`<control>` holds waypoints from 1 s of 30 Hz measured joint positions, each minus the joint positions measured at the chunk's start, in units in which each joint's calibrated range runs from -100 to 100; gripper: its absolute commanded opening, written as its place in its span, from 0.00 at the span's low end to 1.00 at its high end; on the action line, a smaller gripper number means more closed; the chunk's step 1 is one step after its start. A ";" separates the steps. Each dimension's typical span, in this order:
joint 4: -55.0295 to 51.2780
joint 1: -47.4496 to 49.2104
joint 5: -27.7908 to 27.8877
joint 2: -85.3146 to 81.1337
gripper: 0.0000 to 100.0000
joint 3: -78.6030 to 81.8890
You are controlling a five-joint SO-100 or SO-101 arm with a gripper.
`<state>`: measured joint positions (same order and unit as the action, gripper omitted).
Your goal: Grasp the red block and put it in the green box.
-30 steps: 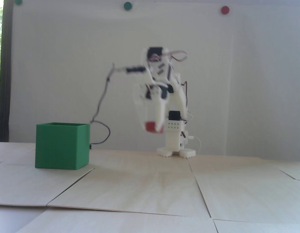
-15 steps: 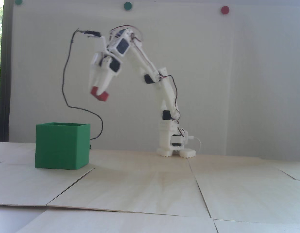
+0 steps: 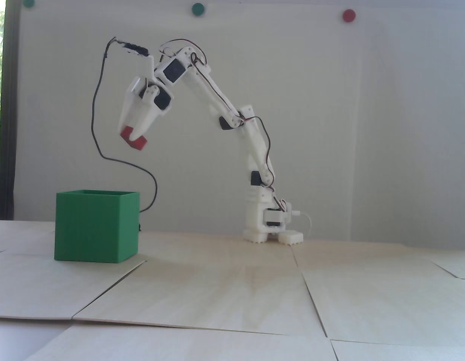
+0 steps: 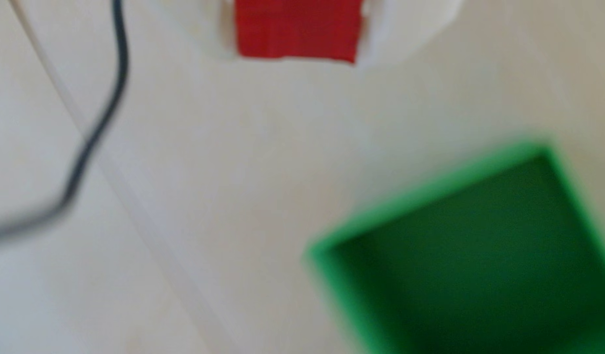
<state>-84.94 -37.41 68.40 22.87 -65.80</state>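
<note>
My white gripper is shut on the red block and holds it high in the air, above and a little right of the green box. The box stands open-topped on the table at the left of the fixed view. In the blurred wrist view the red block sits between the white fingers at the top edge of my gripper. The green box's opening shows below and to the right of it there.
A black cable hangs from the wrist and loops down behind the box; it also shows in the wrist view. The arm's base stands at the back centre. Pale wooden panels with seams cover the table.
</note>
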 measured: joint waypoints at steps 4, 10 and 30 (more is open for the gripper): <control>10.32 6.57 -8.12 0.00 0.02 0.00; 16.56 15.13 -13.67 0.91 0.02 0.00; 34.61 10.09 -12.59 11.79 0.02 0.00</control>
<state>-50.33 -27.32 55.82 34.66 -65.80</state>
